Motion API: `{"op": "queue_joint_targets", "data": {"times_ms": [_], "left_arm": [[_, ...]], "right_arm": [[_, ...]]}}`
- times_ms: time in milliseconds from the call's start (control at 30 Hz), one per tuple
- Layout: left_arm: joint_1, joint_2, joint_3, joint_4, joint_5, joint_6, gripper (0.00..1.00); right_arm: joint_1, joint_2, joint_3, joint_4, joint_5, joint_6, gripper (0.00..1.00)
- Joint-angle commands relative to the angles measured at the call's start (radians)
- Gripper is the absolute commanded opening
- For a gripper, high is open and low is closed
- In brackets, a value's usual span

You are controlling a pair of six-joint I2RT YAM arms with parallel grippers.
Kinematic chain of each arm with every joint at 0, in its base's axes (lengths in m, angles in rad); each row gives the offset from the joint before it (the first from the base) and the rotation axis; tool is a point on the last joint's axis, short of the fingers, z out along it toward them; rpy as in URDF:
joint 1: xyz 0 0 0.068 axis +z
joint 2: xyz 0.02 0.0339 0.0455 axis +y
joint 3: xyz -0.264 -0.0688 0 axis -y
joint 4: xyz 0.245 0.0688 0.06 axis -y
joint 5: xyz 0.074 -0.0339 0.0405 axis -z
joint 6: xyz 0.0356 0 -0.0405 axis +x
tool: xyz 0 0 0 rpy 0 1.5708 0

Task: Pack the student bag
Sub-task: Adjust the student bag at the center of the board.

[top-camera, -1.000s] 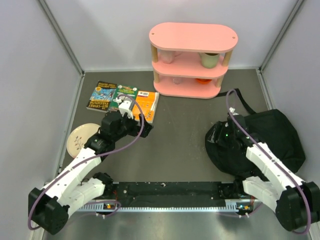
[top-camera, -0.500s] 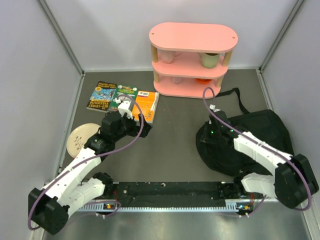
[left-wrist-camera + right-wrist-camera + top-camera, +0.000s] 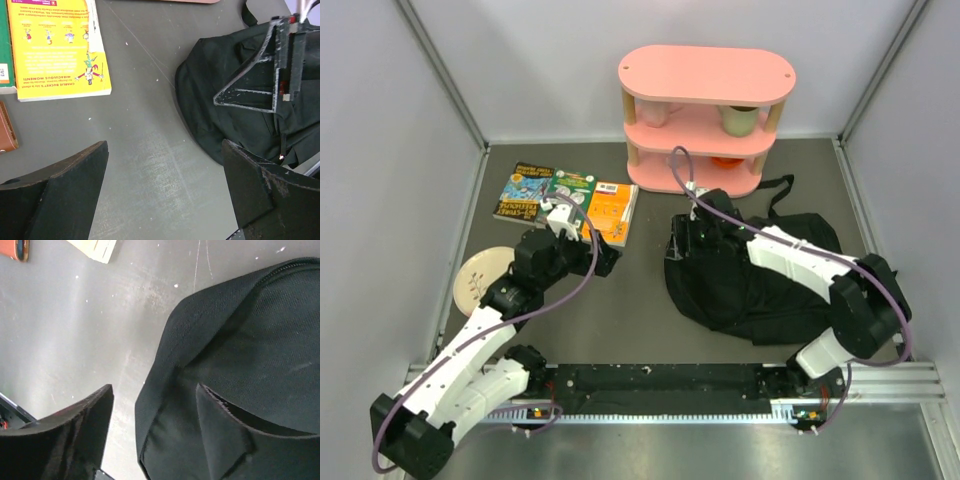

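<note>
My left gripper (image 3: 164,145) hangs over bare desk (image 3: 640,320) with its fingers spread wide and nothing between them, near the yellow book (image 3: 55,45) and well short of the student bag (image 3: 750,290). The bag lies slumped on the desk right of centre, in front of the pink shelf (image 3: 705,120), under my right arm. My right gripper (image 3: 154,389) sits at the bag's left edge, fingers apart: one hovers above the black fabric, the other is over the desk just beside it.
</note>
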Motion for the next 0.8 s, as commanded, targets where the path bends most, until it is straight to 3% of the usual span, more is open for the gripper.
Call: {"op": "queue_joint_targets", "data": {"times_ms": [0, 33, 133, 300, 500, 767], "left_arm": [[-0.005, -0.016, -0.006, 0.0, -0.024, -0.008, 0.99], [-0.005, -0.011, -0.009, 0.012, -0.027, -0.007, 0.99], [-0.005, 0.042, 0.012, 0.036, -0.016, 0.006, 0.99], [-0.023, 0.267, 0.121, 0.086, 0.013, 0.033, 0.99], [-0.147, 0.582, 0.334, 0.08, 0.056, 0.047, 0.99], [-0.207, 0.832, 0.509, 0.092, 0.131, -0.017, 0.98]], "right_arm": [[0.01, -0.158, -0.011, -0.007, 0.14, -0.028, 0.79], [0.01, -0.248, -0.028, -0.024, 0.187, -0.015, 0.89], [0.011, -0.403, -0.102, -0.077, 0.357, 0.052, 0.98], [-0.018, -0.722, -0.269, -0.225, 0.586, 0.27, 0.99], [-0.136, -0.949, -0.334, -0.559, 0.683, 0.504, 0.99], [-0.145, -1.057, -0.364, -0.737, 0.683, 0.698, 0.99]]}}
